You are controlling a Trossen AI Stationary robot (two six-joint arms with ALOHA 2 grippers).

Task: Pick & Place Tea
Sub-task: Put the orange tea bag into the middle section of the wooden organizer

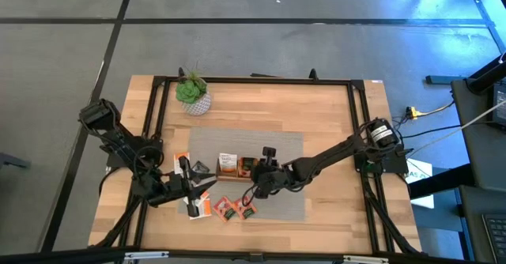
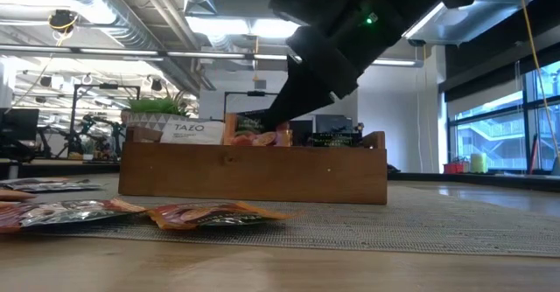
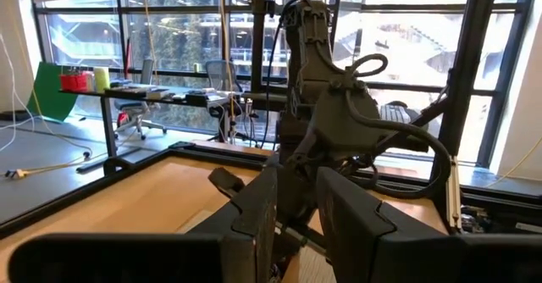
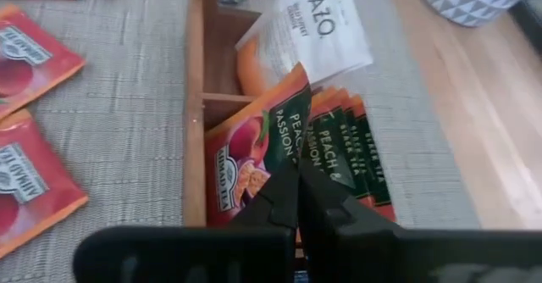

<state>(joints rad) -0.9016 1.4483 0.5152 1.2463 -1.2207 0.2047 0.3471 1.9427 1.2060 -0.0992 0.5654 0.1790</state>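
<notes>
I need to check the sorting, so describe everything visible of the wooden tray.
The wooden tray is a long, low brown box with inner dividers, standing flat on the grey mat mid-table. Sachets stand upright in it: a white Tazo sachet in one compartment, red-and-green peach passion sachets in the next. The right gripper, shut, pinches one there.

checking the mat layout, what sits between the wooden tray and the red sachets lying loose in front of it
Nothing: in the low view only bare grey mat lies between the wooden tray and the loose red sachets.

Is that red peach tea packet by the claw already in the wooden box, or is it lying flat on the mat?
In the box. The red peach sachet stands tilted in the wooden tray, with the shut right gripper pinching its edge.
</notes>
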